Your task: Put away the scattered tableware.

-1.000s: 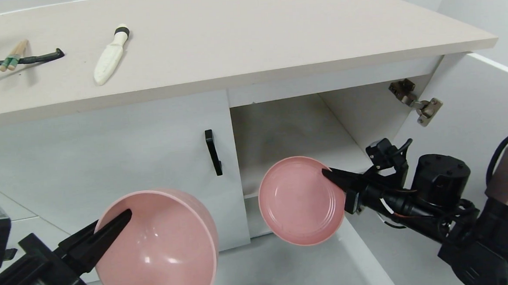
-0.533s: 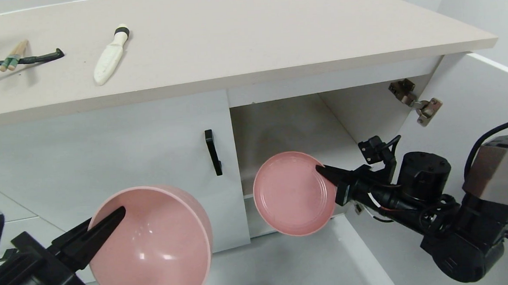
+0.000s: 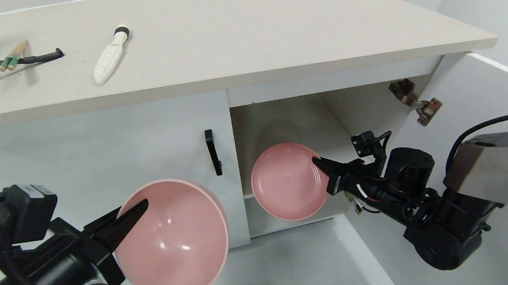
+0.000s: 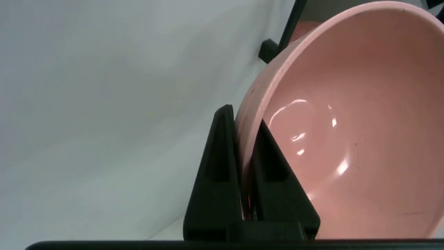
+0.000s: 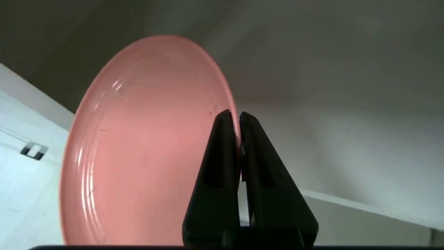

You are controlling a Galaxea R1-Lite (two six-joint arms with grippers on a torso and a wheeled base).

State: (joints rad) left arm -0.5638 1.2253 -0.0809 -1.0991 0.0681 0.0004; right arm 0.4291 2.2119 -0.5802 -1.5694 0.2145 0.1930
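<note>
A large pink bowl (image 3: 176, 242) hangs in front of the closed left cabinet door, with my left gripper (image 3: 129, 214) shut on its rim; the wrist view shows the bowl (image 4: 347, 139) pinched in that gripper (image 4: 239, 132). A pink plate (image 3: 286, 182) is held tilted at the mouth of the open cabinet, my right gripper (image 3: 318, 163) shut on its edge. In the right wrist view the plate (image 5: 139, 146) stands upright in the gripper (image 5: 238, 128). A white knife (image 3: 109, 56) with a black-banded handle lies on the countertop, and chopsticks (image 3: 13, 55) lie at the far left.
The open cabinet compartment (image 3: 288, 123) sits under the beige countertop (image 3: 239, 34). Its door (image 3: 474, 118) swings open to the right, hinge (image 3: 415, 99) exposed. The closed left door carries a black handle (image 3: 213, 152). A black cable (image 3: 36, 58) crosses the counter by the chopsticks.
My right gripper has carried the plate into the cabinet opening. The left gripper has shifted the bowl to the right and slightly up.
</note>
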